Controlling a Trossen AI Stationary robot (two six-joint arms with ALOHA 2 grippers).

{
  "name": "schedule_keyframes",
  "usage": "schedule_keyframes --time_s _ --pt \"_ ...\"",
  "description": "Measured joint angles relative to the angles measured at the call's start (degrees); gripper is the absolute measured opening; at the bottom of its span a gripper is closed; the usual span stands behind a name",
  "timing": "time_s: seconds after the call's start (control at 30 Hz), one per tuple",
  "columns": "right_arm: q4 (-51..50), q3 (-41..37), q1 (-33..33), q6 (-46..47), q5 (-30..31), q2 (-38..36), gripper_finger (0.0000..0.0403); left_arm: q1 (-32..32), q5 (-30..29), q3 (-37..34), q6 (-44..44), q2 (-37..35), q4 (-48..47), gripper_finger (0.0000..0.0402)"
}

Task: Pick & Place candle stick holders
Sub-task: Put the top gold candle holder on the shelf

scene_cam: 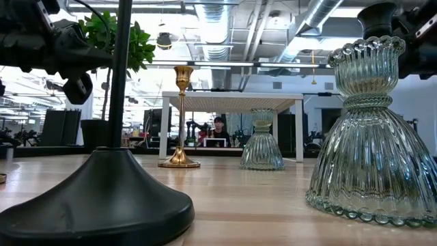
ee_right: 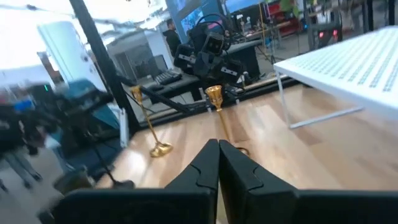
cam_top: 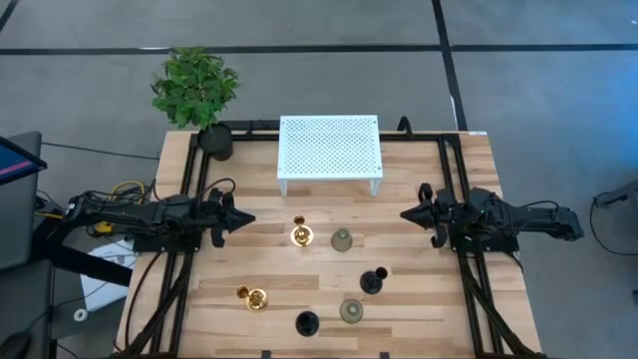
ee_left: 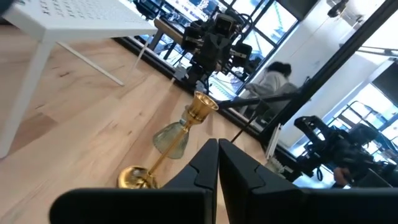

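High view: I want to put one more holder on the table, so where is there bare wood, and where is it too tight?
Bare wood lies between the left gripper and the gold holder, and between the white perforated stand and the right gripper. The near middle is crowded: a second gold holder, two black holders and one grey-green holder stand there.

I'm looking down on my two arms and both read matte black, chunky jointed housings tapering toward the fingers. My left arm [cam_top: 150,216] carries a loose tangle of cables near its base, with yellow and orange wires showing among the black ones. My right arm [cam_top: 508,221] looks cleaner, just dark segments with rounded joint caps. The left gripper [ee_left: 217,163] shows two flat, angular black fingers with bevelled edges, set on a broad dark block. The right gripper [ee_right: 219,163] has the same wedge-shaped black fingers on the same wide black body.
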Motion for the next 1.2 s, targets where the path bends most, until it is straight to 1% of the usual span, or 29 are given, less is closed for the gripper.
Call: schedule_keyframes --time_s 0.13,0.3,0.5,0.6,0.77,0.87,0.97,1.07,1.2 --pt "0.4 0.0 0.0 5.6 0.0 0.0 0.0000 0.0 0.0 0.0 -0.1 0.0 0.4 0.0012" --pt "0.8 0.0 0.0 8.5 0.0 0.0 0.0000 0.0 0.0 0.0 0.0 0.0 0.6 0.0012" --pt "2.4 0.0 0.0 8.7 0.1 0.0 0.0000 0.0 -0.5 0.0 0.3 0.0 0.6 0.0012" --pt "4.2 0.0 0.0 8.7 2.8 0.0 0.0000 0.0 -3.5 0.0 -0.2 0.0 0.6 0.0012" --pt "4.2 0.0 0.0 7.9 5.0 0.3 0.0000 0.0 -4.1 0.0 0.1 1.2 2.0 0.0004" --pt "2.6 0.9 0.0 7.9 6.4 1.2 0.0000 0.0 -4.9 0.1 0.2 4.3 4.5 0.0004" --pt "2.9 3.0 0.0 7.4 7.5 3.0 0.0000 0.0 -5.0 2.3 1.8 9.5 4.6 0.0004" --pt "2.5 5.0 0.0 4.7 8.3 5.5 0.0000 0.0 -6.4 6.1 7.4 16.5 4.9 0.0004" --pt "0.3 8.3 0.0 1.7 11.5 9.5 0.0000 -0.1 -7.2 12.0 17.9 26.5 5.2 0.0003"
